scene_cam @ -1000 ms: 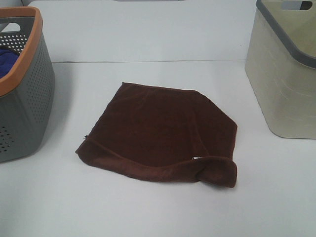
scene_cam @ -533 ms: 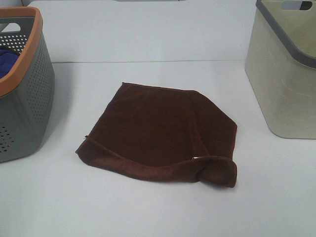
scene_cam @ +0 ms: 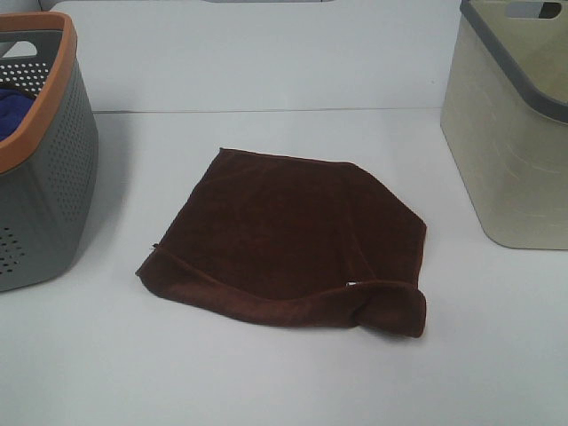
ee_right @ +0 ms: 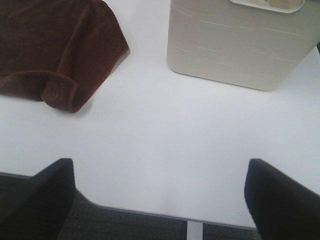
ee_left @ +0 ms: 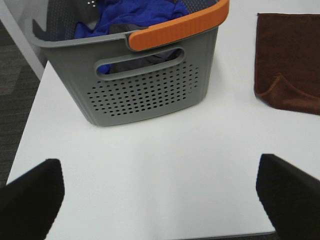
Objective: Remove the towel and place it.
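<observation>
Nearest the viewer, the white table (scene_cam: 266, 382) lies bare along its front edge. Both grippers hang over that edge and are seen only from their own wrist cameras: the left gripper (ee_left: 160, 192) and the right gripper (ee_right: 160, 192) each show two dark fingertips spread wide apart, with nothing between them and nothing touched. Farther in, at the middle of the table, the brown towel (scene_cam: 288, 240) lies flat, roughly square; its near hem is turned up in a narrow fold, and its near right corner is curled over on itself. It touches neither basket. To the left of the towel stands the grey perforated basket (scene_cam: 49, 191) with an orange rim, and a blue cloth (ee_left: 140, 12) is piled inside it. To the right, slightly farther back, stands the beige basket (scene_cam: 506, 151) with a grey rim; what it holds cannot be made out. Behind both, a pale wall (scene_cam: 266, 53) closes the scene.
</observation>
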`<state>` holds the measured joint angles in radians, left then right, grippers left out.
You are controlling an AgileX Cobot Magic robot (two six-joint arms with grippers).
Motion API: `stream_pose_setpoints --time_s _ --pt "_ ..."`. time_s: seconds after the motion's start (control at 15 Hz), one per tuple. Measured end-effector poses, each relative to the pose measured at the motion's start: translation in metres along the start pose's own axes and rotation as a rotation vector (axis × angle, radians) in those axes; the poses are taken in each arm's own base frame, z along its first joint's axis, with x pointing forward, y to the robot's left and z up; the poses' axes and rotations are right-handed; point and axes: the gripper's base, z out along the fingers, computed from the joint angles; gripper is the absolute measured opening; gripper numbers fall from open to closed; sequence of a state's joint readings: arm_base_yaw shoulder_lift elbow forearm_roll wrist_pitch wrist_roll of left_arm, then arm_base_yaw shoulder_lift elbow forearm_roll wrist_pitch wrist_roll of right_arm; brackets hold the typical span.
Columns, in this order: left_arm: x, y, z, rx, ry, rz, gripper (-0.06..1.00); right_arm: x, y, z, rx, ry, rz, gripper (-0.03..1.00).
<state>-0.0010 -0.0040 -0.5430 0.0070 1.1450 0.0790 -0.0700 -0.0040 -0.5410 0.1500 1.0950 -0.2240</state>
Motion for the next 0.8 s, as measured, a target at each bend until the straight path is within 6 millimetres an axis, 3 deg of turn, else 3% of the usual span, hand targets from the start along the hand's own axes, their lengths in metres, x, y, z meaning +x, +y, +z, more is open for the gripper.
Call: stream_pose_setpoints --time_s 0.8 --pt "-0.0024 -0.0044 0.0081 0.045 -0.063 0.002 0.99 0.0044 -0.0012 0.0078 0.008 0.009 0.037 0.90"
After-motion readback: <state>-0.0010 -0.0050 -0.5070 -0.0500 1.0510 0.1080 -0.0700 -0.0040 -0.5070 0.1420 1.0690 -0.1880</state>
